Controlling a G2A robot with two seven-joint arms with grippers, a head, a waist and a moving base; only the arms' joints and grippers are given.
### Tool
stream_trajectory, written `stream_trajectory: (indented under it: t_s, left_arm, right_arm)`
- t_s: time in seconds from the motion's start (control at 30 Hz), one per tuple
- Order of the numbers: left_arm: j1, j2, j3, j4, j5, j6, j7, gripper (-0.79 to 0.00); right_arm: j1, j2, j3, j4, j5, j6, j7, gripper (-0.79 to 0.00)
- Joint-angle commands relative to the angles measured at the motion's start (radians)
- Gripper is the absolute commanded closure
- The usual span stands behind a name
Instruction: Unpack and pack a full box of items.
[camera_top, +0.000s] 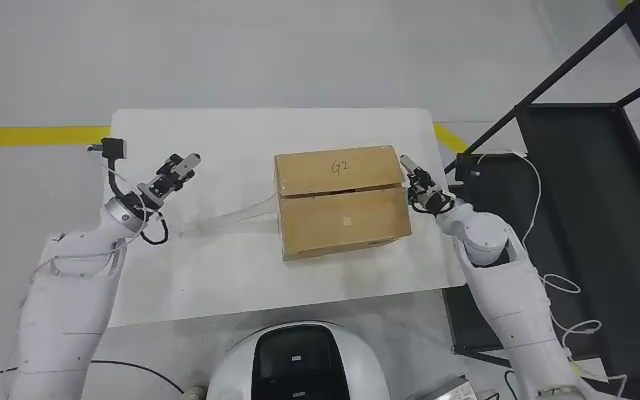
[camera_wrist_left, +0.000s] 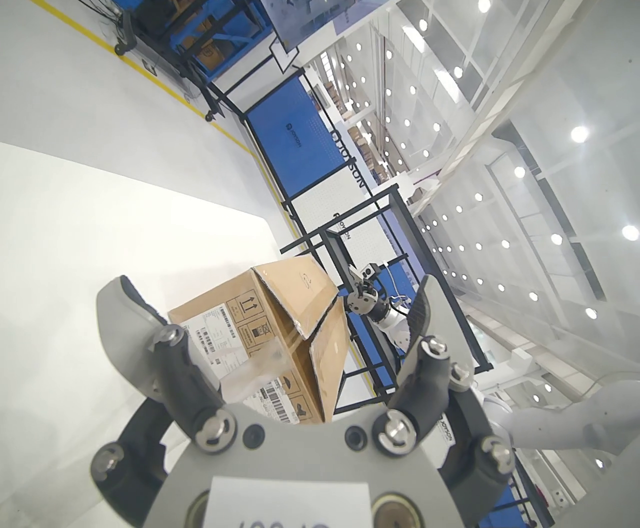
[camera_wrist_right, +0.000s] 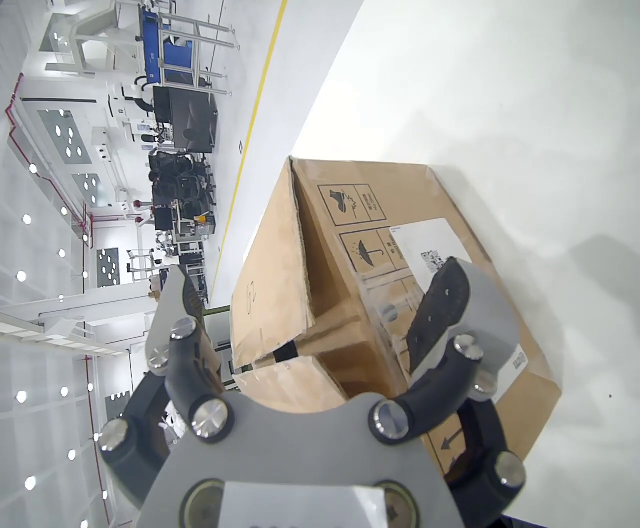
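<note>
Cardboard box (camera_top: 342, 200), closed — right gripper (camera_top: 408, 163) beside, spread

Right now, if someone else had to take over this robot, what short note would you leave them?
Left gripper: open, holding nothing, over the table, left of the box and apart from it.
Right gripper: open, holding nothing, at the box's right end near its top edge.
Box: mid-table, flaps down but slightly ajar at the seam. A clear tape strip trails from its left end onto the table.
Done: the seam tape seems cut or peeled.
Left: lift the flaps, unpack the items, repack.
</note>
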Motion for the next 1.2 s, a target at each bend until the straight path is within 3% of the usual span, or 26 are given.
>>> stream_trajectory:
  t_s: [0.0,0.23,0.53,0.7,0.83,0.93,1.0,1.17]
  left_arm:
    - [-0.017,-0.004,0.022,0.023,0.003,-0.009,-0.002,-0.785]
    - [-0.032,-0.010,0.056,0.060,0.021,-0.032,0.012,-0.785]
    - [0.022,0.003,0.011,0.034,-0.006,-0.039,-0.011,-0.785]
    - [0.022,0.015,-0.004,0.019,-0.110,-0.058,-0.180,-0.785]
    - [-0.017,0.022,0.009,0.039,-0.185,-0.069,-0.332,-0.785]
    - [-0.064,0.023,0.037,0.073,-0.248,-0.077,-0.457,-0.785]
    - [-0.101,0.022,0.056,0.108,-0.306,-0.074,-0.530,-0.785]
    - [-0.168,0.022,0.140,0.109,-0.391,-0.040,-0.568,-0.785]
  right_arm:
    - [0.011,-0.002,-0.016,0.014,-0.007,-0.009,0.010,-0.785]
    - [0.034,-0.007,-0.049,0.021,0.031,-0.049,0.086,-0.785]
    - [0.047,-0.012,-0.079,0.005,0.048,-0.053,0.131,-0.785]
    - [0.024,0.000,-0.026,-0.005,-0.002,-0.133,0.139,-0.785]
    - [0.000,0.019,0.025,-0.008,-0.024,-0.252,0.310,-0.785]
    - [-0.011,0.034,0.066,-0.002,0.035,-0.354,0.498,-0.785]
    - [-0.010,0.038,0.080,0.005,0.062,-0.411,0.554,-0.785]
    - [0.002,0.045,0.067,0.030,0.064,-0.497,0.644,-0.785]
